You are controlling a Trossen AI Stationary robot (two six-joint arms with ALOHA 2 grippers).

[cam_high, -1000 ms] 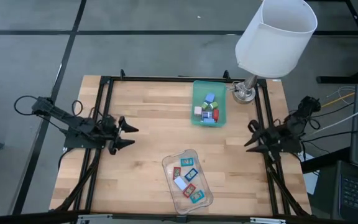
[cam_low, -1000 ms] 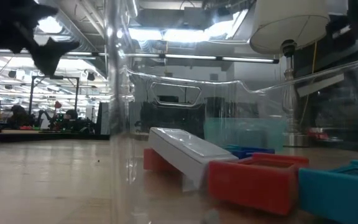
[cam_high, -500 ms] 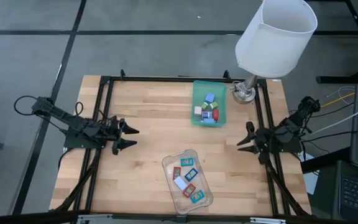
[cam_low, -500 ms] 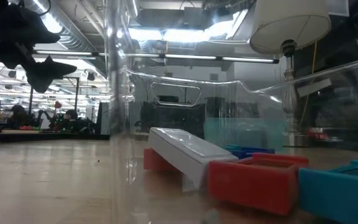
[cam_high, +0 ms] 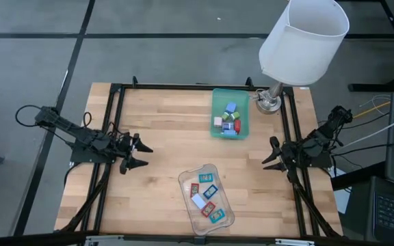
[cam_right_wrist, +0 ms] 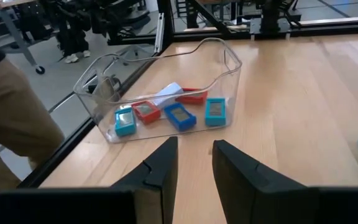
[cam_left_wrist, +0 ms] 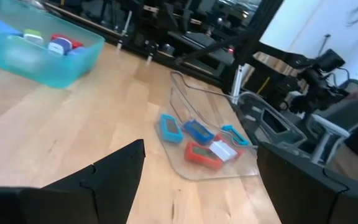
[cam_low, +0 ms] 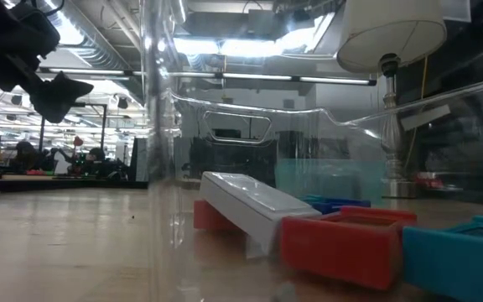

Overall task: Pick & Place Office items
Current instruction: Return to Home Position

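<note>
The flat red, blue, teal and white office items (cam_high: 206, 199) are lying in the clear plastic tray (cam_high: 181, 180) on the light wooden table (cam_high: 163, 123). The chunky colourful office pieces (cam_high: 229, 120) are sitting in the green rectangular tray (cam_high: 215, 102), just beside the white-shaded lamp (cam_high: 303, 41). The left gripper (cam_high: 143, 155) is hovering near the table's left side, released and empty. The right gripper (cam_high: 268, 152) is hovering at the right side, fingers parted, grasping nothing.
</note>
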